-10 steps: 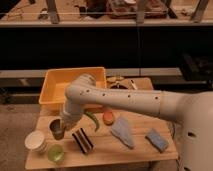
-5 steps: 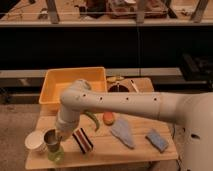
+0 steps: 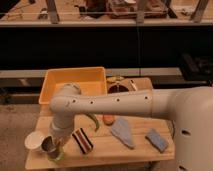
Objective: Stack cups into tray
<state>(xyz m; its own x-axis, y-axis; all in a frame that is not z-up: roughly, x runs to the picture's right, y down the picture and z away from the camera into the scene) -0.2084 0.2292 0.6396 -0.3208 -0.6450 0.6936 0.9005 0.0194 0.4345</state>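
Observation:
My gripper hangs at the table's front left corner, at the end of the white arm that reaches in from the right. It is shut on the grey metal tumbler, which it holds tilted right over the translucent light-green cup. The tumbler's base seems to sit in the green cup's mouth. The white ribbed cup stands just left of them, upright and apart. The yellow-orange tray stands behind at the back left, with nothing visible inside it.
On the wooden table: a striped dark block, a green pepper-like piece, an orange piece, a grey cloth, a blue sponge. The dark red dish is partly behind the arm.
My gripper has carried the grey tumbler left and toward the front, from beside the striped block to just over the green cup. The white cup and the tray have not moved.

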